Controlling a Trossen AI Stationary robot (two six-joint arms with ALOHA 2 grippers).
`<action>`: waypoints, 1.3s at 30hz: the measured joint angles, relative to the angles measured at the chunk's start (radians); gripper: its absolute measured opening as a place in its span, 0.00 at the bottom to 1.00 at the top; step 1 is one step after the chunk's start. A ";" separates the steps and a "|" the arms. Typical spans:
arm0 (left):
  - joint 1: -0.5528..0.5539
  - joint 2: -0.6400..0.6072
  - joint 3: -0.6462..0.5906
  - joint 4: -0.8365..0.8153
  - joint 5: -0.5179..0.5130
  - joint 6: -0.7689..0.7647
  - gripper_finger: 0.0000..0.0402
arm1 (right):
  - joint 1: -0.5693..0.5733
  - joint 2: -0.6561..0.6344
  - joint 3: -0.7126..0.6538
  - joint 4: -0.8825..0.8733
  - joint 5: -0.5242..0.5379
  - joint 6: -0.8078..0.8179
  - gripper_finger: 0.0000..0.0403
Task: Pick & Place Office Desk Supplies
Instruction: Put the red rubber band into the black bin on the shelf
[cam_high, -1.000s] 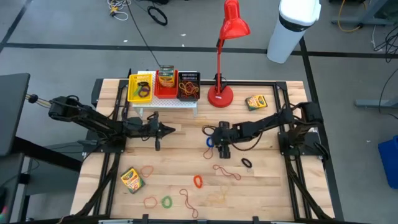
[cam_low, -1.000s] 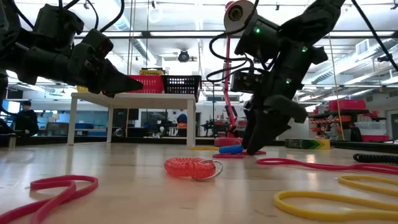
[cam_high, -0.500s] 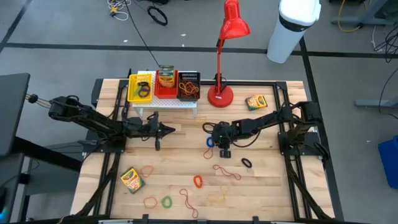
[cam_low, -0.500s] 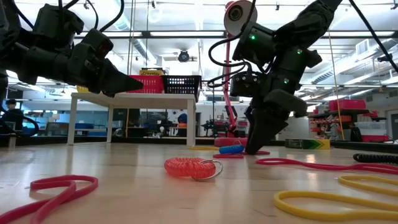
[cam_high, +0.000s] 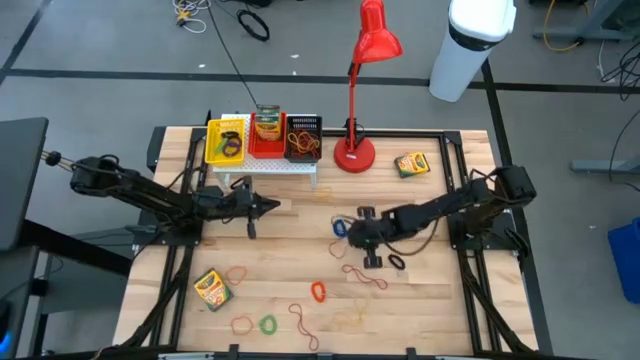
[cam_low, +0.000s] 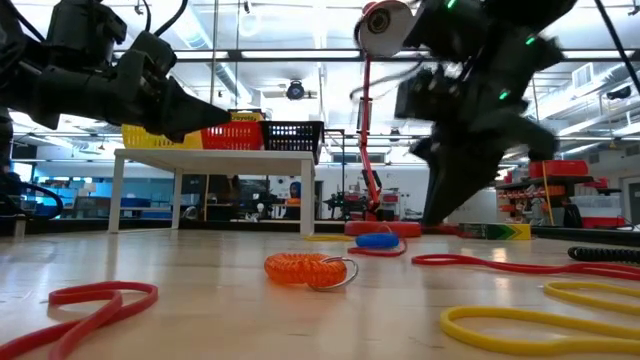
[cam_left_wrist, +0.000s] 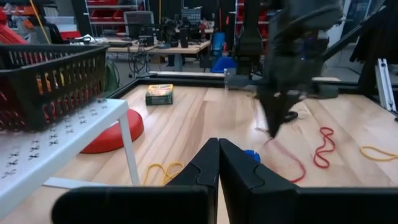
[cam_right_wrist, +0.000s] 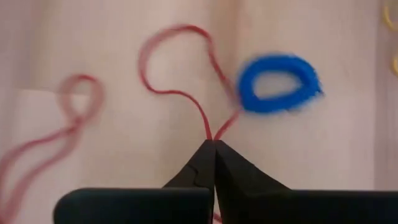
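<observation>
1. A thin red rubber-band loop (cam_right_wrist: 180, 93) lies on the bench (cam_high: 430, 300) near its middle; the right pincer (cam_right_wrist: 214, 144) has its fingers pressed together on a strand of this loop, as the right wrist view shows
2. A blue rubber-band loop (cam_right_wrist: 278, 84) lies just beside the red one, touching or nearly touching it; in the high view it shows at (cam_high: 339, 227), just left of the right pincer (cam_high: 352, 235)
3. A second red loop (cam_right_wrist: 74, 112) lies near, on the other side of the pinched one
4. A black loop (cam_high: 397, 262) lies close to the right arm, and a long red band (cam_high: 366, 277) curls on the bench in front of it
5. Toward the front edge lie an orange coiled loop (cam_high: 319, 292), a green loop (cam_high: 268, 324) and a green-and-yellow crayon box (cam_high: 211, 288)
6. Another crayon box (cam_high: 411, 164) lies at the back right, near the round base of the red desk lamp (cam_high: 356, 90)
7. The left pincer (cam_high: 272, 208) is clenched on nothing and hovers in front of the white perforated rack (cam_high: 270, 168)
8. The rack carries a yellow bin (cam_high: 226, 140), a red bin (cam_high: 267, 140) with a crayon box in it, and a black basket (cam_high: 303, 138) holding bands
</observation>
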 joint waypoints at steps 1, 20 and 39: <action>0.000 -0.004 0.000 -0.009 0.000 0.000 0.03 | 0.022 -0.004 0.001 0.011 0.010 -0.003 0.02; -0.002 -0.039 0.000 -0.064 -0.104 0.001 0.03 | 0.128 -0.005 0.002 0.267 0.187 -0.046 0.01; -0.020 -0.111 0.000 -0.051 -0.431 0.053 0.01 | -0.276 0.035 0.413 0.361 0.318 -0.217 0.00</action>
